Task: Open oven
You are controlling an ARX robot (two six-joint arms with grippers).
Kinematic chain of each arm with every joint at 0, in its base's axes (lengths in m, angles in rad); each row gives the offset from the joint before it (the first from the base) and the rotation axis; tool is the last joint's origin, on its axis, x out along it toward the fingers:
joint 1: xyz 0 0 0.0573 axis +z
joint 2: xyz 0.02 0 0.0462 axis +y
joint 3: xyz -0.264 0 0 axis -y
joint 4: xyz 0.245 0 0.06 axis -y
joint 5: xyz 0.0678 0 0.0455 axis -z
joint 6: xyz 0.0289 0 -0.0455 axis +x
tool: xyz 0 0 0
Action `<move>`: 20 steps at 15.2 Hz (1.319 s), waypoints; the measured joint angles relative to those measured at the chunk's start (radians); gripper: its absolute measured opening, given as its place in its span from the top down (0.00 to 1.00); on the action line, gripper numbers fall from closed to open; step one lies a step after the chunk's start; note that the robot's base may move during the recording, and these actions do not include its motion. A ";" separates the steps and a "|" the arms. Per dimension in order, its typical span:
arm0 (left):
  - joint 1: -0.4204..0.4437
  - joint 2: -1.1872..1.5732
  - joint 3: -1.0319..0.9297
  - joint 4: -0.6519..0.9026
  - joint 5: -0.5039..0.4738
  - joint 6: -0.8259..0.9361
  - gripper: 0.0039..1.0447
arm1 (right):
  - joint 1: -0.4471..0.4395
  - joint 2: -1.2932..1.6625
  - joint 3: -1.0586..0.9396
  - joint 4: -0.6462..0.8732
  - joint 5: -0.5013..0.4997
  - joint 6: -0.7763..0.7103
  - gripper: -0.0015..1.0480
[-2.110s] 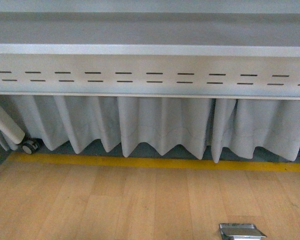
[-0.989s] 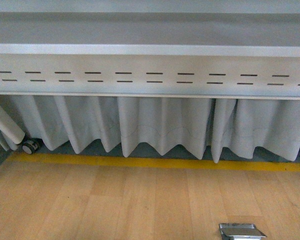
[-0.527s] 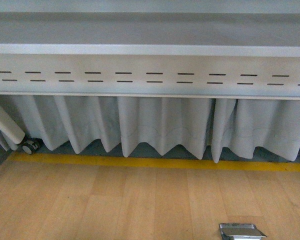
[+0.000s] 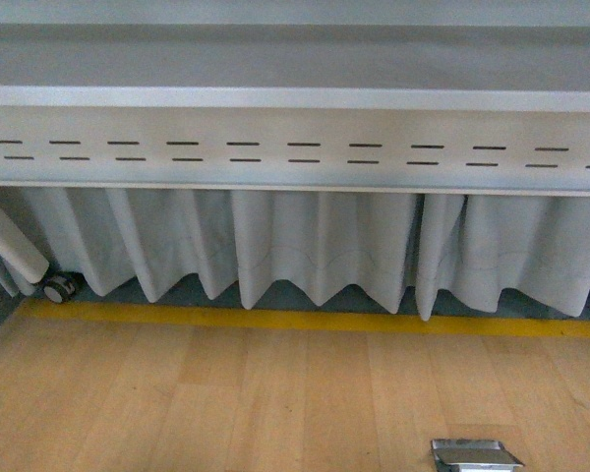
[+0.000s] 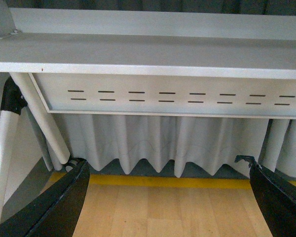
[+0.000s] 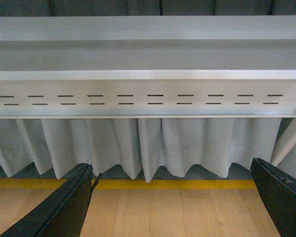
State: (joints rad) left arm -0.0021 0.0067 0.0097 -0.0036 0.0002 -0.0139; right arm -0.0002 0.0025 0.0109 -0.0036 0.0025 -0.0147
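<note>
Starting nearest the cameras, the left gripper (image 5: pixel 166 168) shows two black fingers (image 5: pixel 64 197) spread wide with nothing between them. The right gripper (image 6: pixel 171 168) is parted and empty in the same way. Below them lies a light wooden plank floor (image 4: pixel 226 403), with a shiny rectangular metal floor plate (image 4: pixel 475 454) set into it on the robot's right. Beyond runs a yellow painted stripe (image 4: pixel 305 321), then a pale grey pleated curtain (image 4: pixel 315 246). The curtain hangs under a grey metal table (image 4: pixel 295 98) whose front panel carries rows of short slots.

No view shows the oven, so its place cannot be told. My guess is the tabletop, above these sightlines.

The step in hand is likely finding it. Raise an arm until the door handle shows, keep the jaws wide, meet the bar squarely, close firmly, then pull along the hinge's arc.
</note>
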 joint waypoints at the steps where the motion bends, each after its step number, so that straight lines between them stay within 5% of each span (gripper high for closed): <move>1: 0.000 0.000 0.000 0.000 0.000 0.000 0.06 | 0.000 0.000 0.000 0.000 0.000 0.000 0.06; 20: 0.000 0.000 0.000 0.000 0.000 0.003 0.06 | 0.000 0.000 0.000 -0.001 -0.003 0.000 0.06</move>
State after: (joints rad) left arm -0.0021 0.0067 0.0097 -0.0036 0.0002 -0.0105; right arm -0.0002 0.0025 0.0109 -0.0048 -0.0002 -0.0147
